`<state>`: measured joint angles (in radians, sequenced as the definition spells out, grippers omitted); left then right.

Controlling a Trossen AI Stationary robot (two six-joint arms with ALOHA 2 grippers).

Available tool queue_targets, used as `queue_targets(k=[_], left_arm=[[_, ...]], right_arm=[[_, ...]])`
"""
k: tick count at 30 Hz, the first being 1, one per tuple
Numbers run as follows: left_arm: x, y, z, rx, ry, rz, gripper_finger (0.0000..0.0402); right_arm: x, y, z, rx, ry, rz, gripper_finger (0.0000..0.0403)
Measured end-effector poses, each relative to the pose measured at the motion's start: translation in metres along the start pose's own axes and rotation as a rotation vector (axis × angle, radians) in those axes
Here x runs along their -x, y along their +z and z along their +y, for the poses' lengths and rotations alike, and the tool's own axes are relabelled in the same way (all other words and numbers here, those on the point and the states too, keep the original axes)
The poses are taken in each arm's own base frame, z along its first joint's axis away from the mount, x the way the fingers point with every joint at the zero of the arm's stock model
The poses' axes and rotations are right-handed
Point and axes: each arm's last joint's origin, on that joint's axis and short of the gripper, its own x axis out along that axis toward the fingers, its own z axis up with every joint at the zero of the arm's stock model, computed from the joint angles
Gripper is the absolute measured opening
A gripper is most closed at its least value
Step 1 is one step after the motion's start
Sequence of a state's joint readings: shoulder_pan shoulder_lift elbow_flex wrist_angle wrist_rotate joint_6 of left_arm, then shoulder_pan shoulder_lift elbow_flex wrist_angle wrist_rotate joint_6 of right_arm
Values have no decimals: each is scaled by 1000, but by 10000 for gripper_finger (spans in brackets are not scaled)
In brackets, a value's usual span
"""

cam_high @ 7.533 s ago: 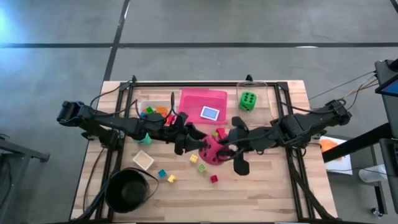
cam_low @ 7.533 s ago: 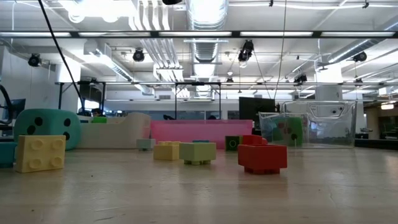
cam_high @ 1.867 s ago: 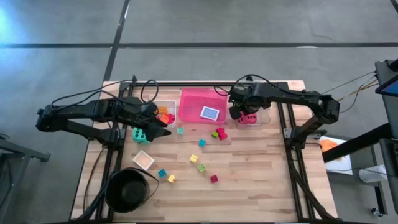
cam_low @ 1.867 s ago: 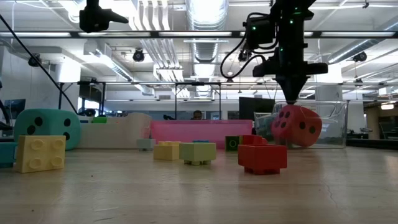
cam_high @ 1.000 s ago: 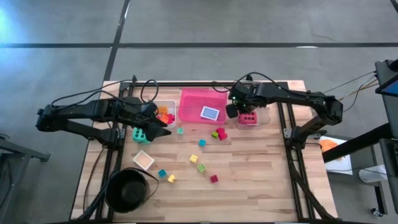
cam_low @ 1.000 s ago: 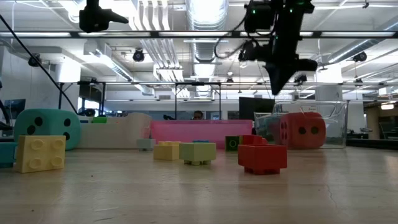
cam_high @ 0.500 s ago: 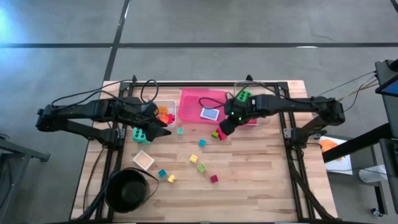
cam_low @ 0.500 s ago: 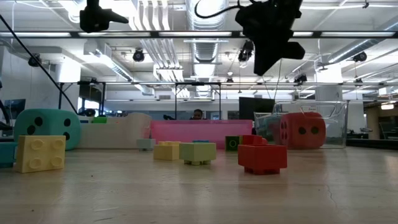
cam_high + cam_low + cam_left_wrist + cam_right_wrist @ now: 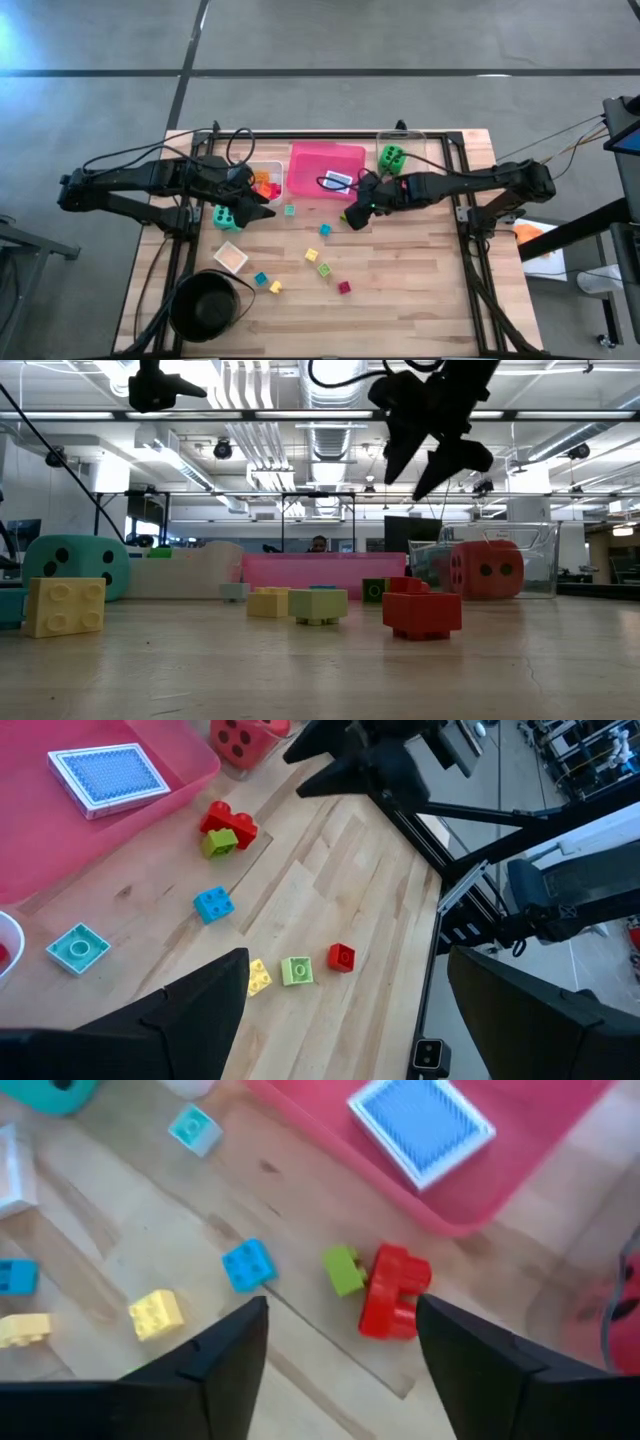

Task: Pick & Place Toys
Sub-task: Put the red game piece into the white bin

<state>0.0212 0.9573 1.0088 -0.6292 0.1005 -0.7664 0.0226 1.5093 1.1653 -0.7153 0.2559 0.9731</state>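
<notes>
Overhead: right gripper (image 9: 352, 218) poised above the red block (image 9: 356, 210) just near of the pink tray (image 9: 310, 180), fingers spread wide and empty. Left gripper (image 9: 262, 205) parked by the teal die (image 9: 228, 216) at the table's left, beside the white tray (image 9: 240, 170); spread not clear from here. Green die (image 9: 391, 157) in the clear tray (image 9: 418, 140), far right. Small blocks scattered mid-table; black bowl (image 9: 208, 305) at the near left.

Low down: same right gripper (image 9: 434, 452) hanging high, fingers splayed, nothing between them. Red block (image 9: 421, 610) sitting on the wood below, red die (image 9: 487, 568) behind it by the clear tray.

From the left wrist: own fingers (image 9: 195, 1005) wide apart, nothing held. Red block (image 9: 228, 819) touching a green block (image 9: 221, 842), card (image 9: 108, 777) lying in the pink tray.

From the right wrist: fingers (image 9: 225, 1350) open wide around empty space, red block (image 9: 393, 1291) straight ahead, green block (image 9: 344, 1270) against its side.

Probably light, hard, slick plastic, prone to skidding or popping out of an off-centre pinch. Best taken across two flat opposite sides, clear of the green neighbour.
</notes>
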Motion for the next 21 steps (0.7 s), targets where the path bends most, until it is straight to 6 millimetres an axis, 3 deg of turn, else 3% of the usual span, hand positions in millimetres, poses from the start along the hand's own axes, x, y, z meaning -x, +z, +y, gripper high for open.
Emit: queue_targets(k=[7, 12, 21], left_arm=[[-2, 0, 0, 15, 0, 7, 342], [-9, -1, 0, -12, -15, 58, 342], [-45, -8, -10, -173, -53, 152, 342]], right_arm=[[-4, -17, 3, -1, 23, 42, 292], [2, -45, 19, 220, 122, 92, 294], [11, -106, 36, 543, 272, 137, 294]])
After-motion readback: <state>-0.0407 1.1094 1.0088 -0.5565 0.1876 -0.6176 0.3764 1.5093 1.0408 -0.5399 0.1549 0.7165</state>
